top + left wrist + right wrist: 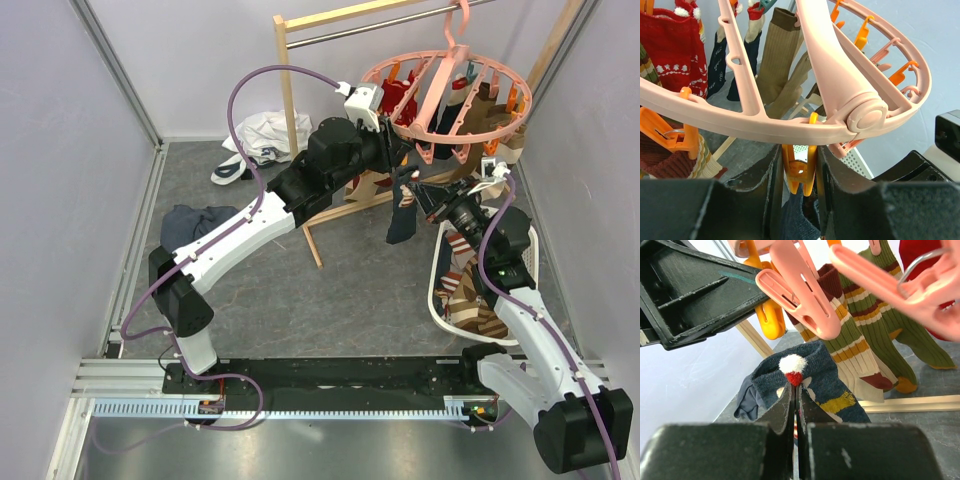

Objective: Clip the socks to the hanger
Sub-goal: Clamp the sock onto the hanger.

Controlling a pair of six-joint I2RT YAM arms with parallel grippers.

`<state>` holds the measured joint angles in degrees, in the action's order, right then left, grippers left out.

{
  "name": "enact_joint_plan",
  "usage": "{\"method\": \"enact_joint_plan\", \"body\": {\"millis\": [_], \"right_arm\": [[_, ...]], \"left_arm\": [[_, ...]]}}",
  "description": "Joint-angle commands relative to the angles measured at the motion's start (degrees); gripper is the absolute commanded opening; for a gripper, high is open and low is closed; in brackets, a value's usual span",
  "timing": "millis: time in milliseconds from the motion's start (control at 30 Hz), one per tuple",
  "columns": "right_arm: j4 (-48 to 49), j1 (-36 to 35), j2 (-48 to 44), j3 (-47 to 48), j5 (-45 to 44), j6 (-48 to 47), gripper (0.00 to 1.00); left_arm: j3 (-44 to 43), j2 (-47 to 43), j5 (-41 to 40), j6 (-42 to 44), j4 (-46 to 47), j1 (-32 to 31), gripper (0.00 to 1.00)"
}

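Observation:
The round pink hanger (448, 92) hangs from the rail at the upper right, with several socks (777, 55) clipped round its ring (765, 127). My left gripper (397, 152) is shut on an orange clip (800, 170) under the ring's near edge, its fingers (840, 180) pressing the clip from both sides. Just below that clip is the top of a navy sock (797, 215). My right gripper (796, 395) is shut on this navy sock (840, 385), next to its white and red pompom (792, 365), and holds it up under the orange clip (767, 315). The sock's foot hangs down (402, 218).
A white basket (436, 272) with more striped socks (470, 295) stands at the right by my right arm. The wooden-framed rail (290, 90) stands behind the hanger. A white garment (255, 140) and a dark blue-grey bundle (195, 222) lie at the left. A pink clip (800, 295) hangs close above the sock.

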<state>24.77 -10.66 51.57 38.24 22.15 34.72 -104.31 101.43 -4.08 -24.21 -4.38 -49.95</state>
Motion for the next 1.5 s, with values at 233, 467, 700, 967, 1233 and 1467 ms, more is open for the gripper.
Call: {"method": "enact_joint_plan", "body": {"millis": [233, 467, 700, 967, 1233, 1467], "right_arm": [[3.5, -0.2, -1.5, 2.2, -0.8, 0.2, 0.0], [4.5, -0.2, -0.9, 3.2, -1.3, 0.3, 0.0], [4.9, -0.2, 0.1, 4.1, -1.3, 0.6, 0.0], [5.3, -0.2, -0.2, 2.5, -0.4, 1.2, 0.0], [4.8, -0.2, -0.2, 0.2, 0.9, 1.8, 0.0], [4.2, -0.2, -0.1, 0.2, 0.4, 1.6, 0.0]], "left_arm": [[-0.7, -1.4, 0.2, -0.4, -0.1, -0.1, 0.02], [-0.9, -1.2, 0.2, 0.0, -0.9, -0.1, 0.02], [-0.8, -1.5, 0.7, 0.2, -1.4, -0.1, 0.02], [-1.6, -1.6, 0.4, 0.1, -1.4, -0.1, 0.02], [-3.3, -0.7, -0.4, -0.3, -1.0, -0.1, 0.02], [-3.5, -0.5, 0.4, -0.8, -0.3, -0.1, 0.02]]}}
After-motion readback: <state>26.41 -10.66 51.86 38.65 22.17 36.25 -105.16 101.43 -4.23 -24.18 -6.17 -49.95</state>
